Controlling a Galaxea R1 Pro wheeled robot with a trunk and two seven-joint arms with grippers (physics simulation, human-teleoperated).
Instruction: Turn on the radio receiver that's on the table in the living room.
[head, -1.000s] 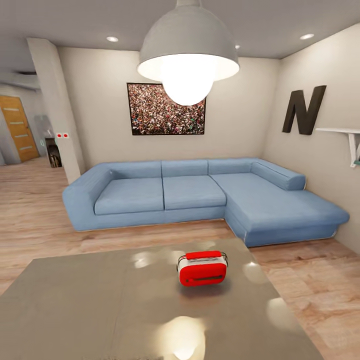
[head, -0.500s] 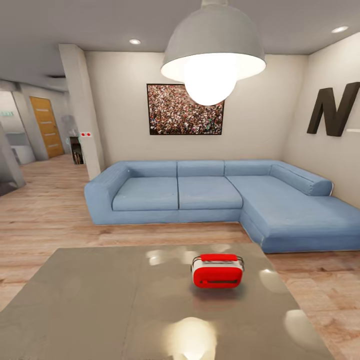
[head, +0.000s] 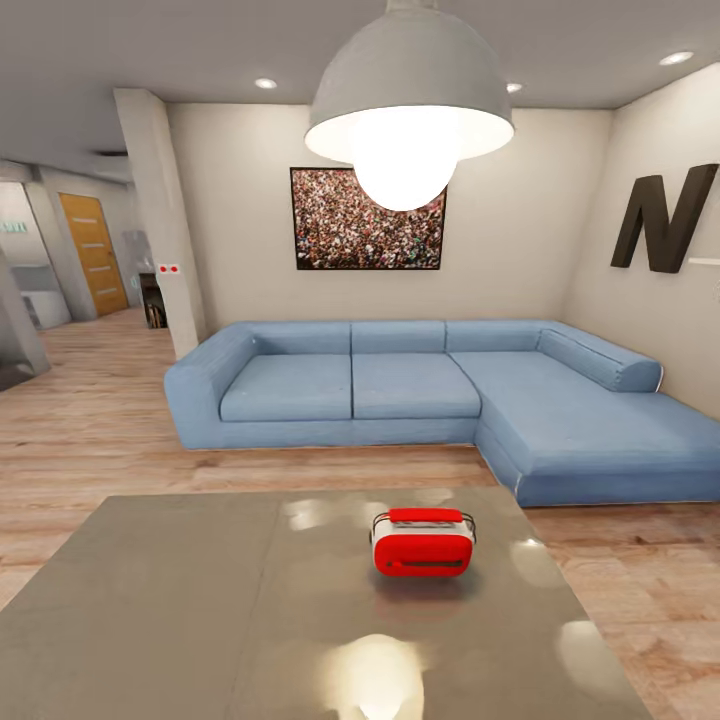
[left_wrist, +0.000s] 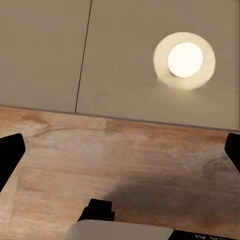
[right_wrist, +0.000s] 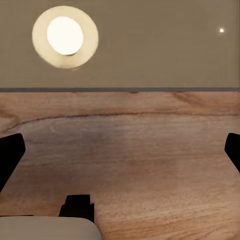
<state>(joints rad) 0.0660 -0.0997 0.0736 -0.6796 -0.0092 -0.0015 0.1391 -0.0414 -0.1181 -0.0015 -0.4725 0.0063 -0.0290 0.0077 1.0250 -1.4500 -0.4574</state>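
the red radio receiver (head: 423, 541) with white trim and a thin wire loop is sitting upright on the glossy grey-brown surface (head: 180, 600), right of its middle. behind it the blue sofa (head: 440, 395) is lining the wall. both the left end effector (left_wrist: 120, 155) and the right end effector (right_wrist: 120, 155) are hanging wide apart, holding nothing, over the wood floor (right_wrist: 130, 150).

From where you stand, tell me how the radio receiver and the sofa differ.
The radio receiver is a small red box with white trim; the sofa is a large blue L-shaped piece. The radio receiver sits on the glossy table; the sofa stands on the wood floor against the wall. Both have rounded edges.
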